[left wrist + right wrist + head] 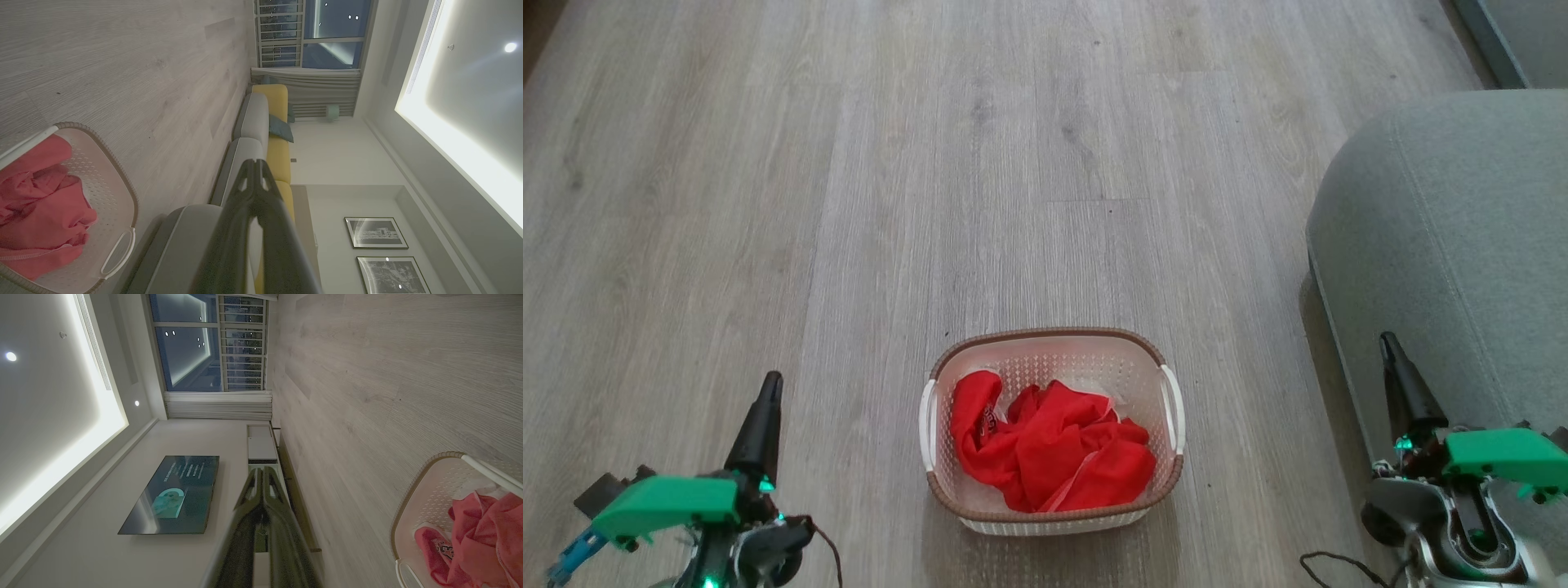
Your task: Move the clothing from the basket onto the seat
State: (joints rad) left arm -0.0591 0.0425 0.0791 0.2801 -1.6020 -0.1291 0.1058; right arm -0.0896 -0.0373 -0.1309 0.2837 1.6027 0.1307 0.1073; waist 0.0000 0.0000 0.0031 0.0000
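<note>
The cream perforated basket with a brown braided rim stands on the floor low in the middle of the head view. Bright-red clothing lies crumpled inside it. The grey-green seat fills the right side. My left gripper is at the lower left, shut and empty, well left of the basket. My right gripper is at the lower right, shut and empty, in front of the seat's edge. The left wrist view shows the left gripper, the basket and clothing; the right wrist view shows the right gripper, basket and clothing.
Pale wood-plank floor stretches wide ahead and to the left. A yellow and grey sofa lines one wall. A wall screen and a low white cabinet stand on the opposite side.
</note>
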